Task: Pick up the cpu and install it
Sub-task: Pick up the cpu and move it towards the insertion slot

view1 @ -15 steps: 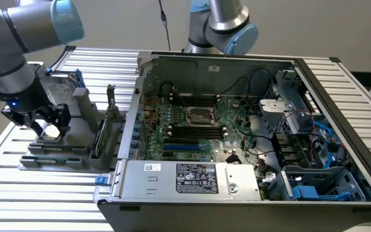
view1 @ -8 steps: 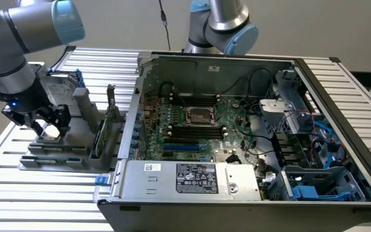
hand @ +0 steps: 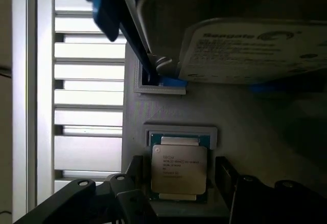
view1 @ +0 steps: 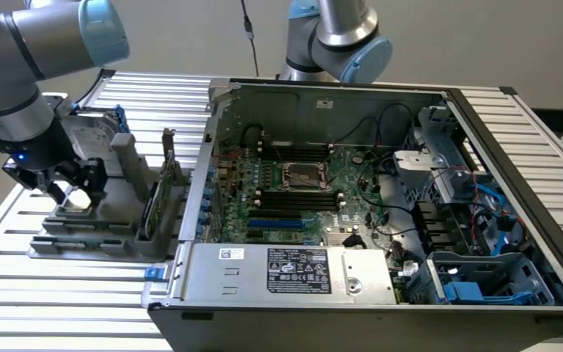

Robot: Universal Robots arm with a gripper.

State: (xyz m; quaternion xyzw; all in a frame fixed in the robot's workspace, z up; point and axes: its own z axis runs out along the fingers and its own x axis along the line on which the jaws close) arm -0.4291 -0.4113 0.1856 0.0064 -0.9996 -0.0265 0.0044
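Fingers (hand: 225, 178), two of them, stand spread wide, one on each side of the single cpu (hand: 179, 169). A thin gap shows at either edge, so your gripper (hand: 179, 180) grips nothing. The cpu lies flat in a shallow recess of the one grey holder (hand: 255, 112), with its printed silver top facing up and a green rim showing around it. One hard drive (hand: 245, 50) with a white label and a blue bracket (hand: 110, 9) sits in the same holder, near the cpu but apart from it. In the exterior view you see the gripper (view1: 76, 192) low over the holder (view1: 86, 227), which rests on the slatted table (view1: 67, 293) at the exterior view's left of the one open computer case (view1: 360, 95). One metal-framed socket (view1: 301, 174) sits mid-motherboard, well apart from the cpu.
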